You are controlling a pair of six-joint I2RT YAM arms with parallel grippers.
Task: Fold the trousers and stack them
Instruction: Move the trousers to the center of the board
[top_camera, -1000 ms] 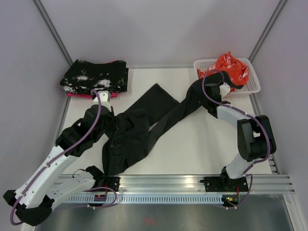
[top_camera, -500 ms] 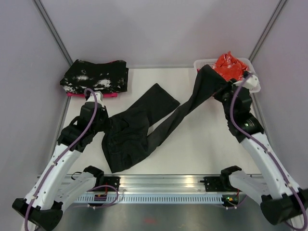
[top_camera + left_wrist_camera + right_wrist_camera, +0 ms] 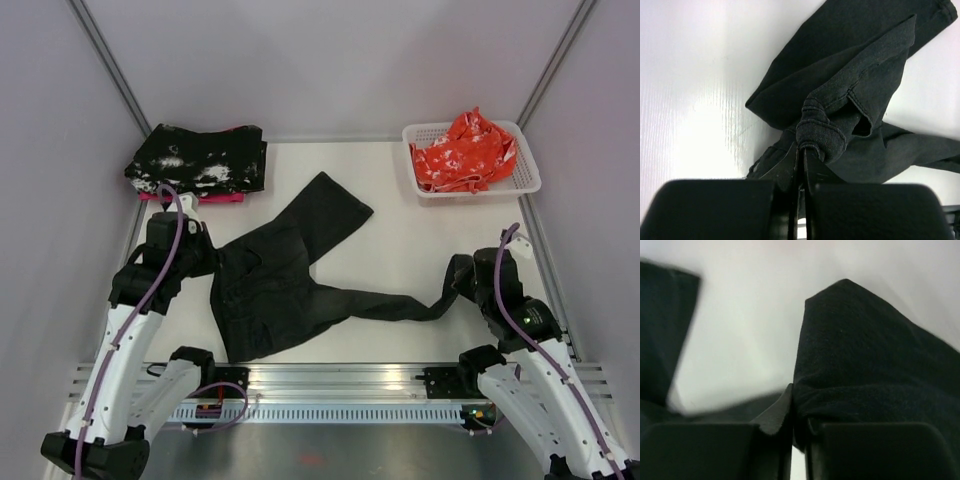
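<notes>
As seen from above, plain black thin-cloth trousers (image 3: 265, 290) sprawled on white table (image 3: 400, 230), waist pinched by left gripper (image 3: 207, 256), one leg end by right gripper (image 3: 460, 283); straightening in hand, next calls for laying legs parallel. Left wrist: jaws pressed onto bunched waistband; right wrist: onto leg hem. Aside, not obstructing: folded black white-speckled stack (image 3: 198, 162), white mesh basket (image 3: 527, 182) of orange-red printed cloth (image 3: 462, 152).

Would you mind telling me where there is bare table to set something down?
Largest bare table patch: between the basket, the far leg of the trousers and their other leg, stretched to the right end effector. A narrower strip runs at the back between the speckled stack and the basket. Near left is crowded: cloth bunched at the left end effector.
</notes>
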